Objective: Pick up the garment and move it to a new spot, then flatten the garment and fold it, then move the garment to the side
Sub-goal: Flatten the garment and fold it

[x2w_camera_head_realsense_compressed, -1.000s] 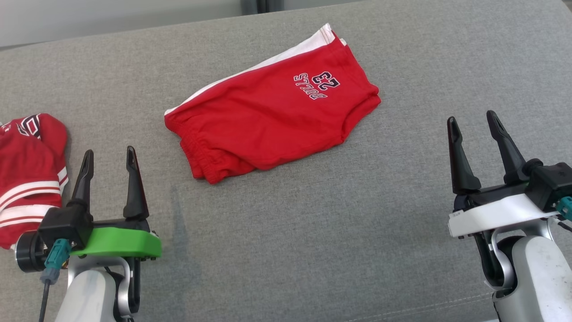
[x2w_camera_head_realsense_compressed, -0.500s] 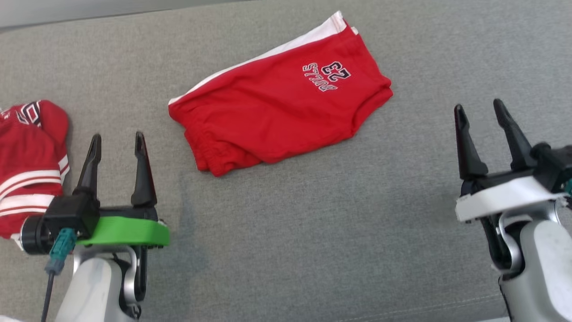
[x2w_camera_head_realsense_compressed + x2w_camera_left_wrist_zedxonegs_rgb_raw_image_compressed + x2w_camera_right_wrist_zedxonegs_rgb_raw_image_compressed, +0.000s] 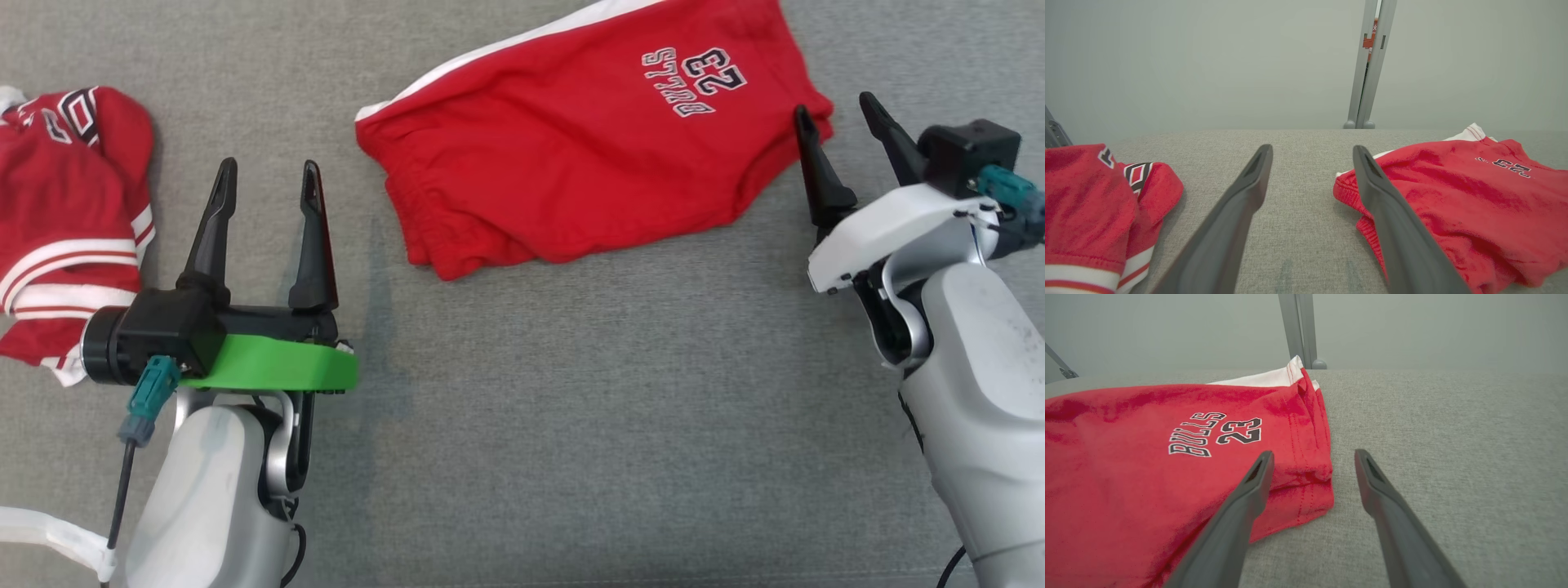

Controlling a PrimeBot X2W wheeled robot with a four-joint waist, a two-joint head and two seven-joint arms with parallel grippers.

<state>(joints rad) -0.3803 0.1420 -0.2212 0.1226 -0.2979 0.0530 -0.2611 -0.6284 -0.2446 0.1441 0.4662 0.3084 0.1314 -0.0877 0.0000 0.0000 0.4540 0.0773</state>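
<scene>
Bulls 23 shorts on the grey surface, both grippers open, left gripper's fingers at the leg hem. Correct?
No: it is the right gripper, not the left gripper, that is at the leg hem of the Bulls 23 shorts; the right wrist view shows it. Both are open.

The counter (image 3: 571,408) is covered in grey woven fabric. Red shorts (image 3: 588,155) lie flat on its far middle. They carry a white stripe along the far edge and a "BULLS 23" print near the right end, with the gathered waistband at the left. Well apart on the left lies a crumpled red jersey (image 3: 65,220) with white stripes.
</scene>
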